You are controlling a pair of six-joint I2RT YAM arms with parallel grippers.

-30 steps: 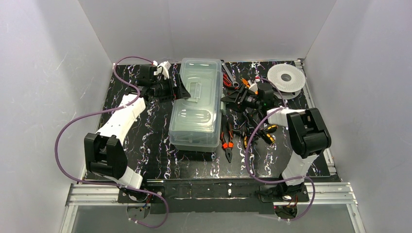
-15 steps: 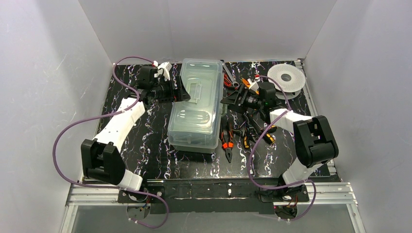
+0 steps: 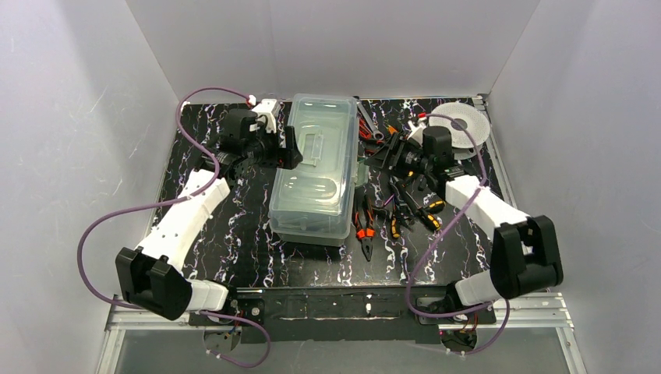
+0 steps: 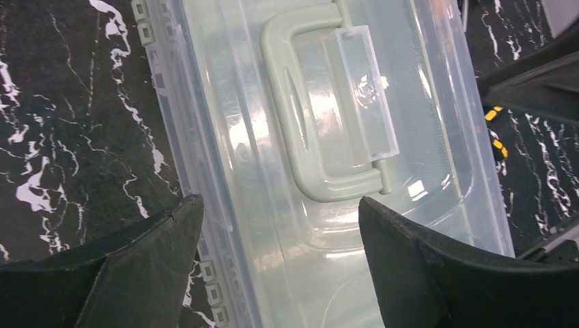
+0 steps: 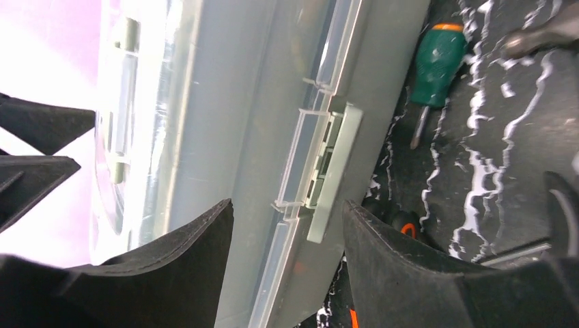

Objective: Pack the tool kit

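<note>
The tool kit (image 3: 313, 167), a pale green box with a clear lid, lies closed mid-table, long side running front to back. My left gripper (image 3: 295, 148) is at its left side, open; in the left wrist view its gripper (image 4: 273, 205) spans the lid's hinged edge, with the green handle (image 4: 307, 137) just beyond. My right gripper (image 3: 372, 160) is at the box's right side, open. In the right wrist view its gripper (image 5: 287, 205) straddles the side wall and the green latch (image 5: 333, 167), holding nothing.
Loose tools lie right of the box: orange-handled pliers (image 3: 363, 227), yellow-and-black handled tools (image 3: 427, 214), a wrench (image 3: 366, 121), a green screwdriver (image 5: 437, 58). A round white spool (image 3: 460, 123) sits at the far right corner. White walls close in three sides.
The right arm's elbow swung out to the right and its gripper rose a little. The left arm rose a little, its jaws narrowing slightly. The box's near end shifted slightly left.
</note>
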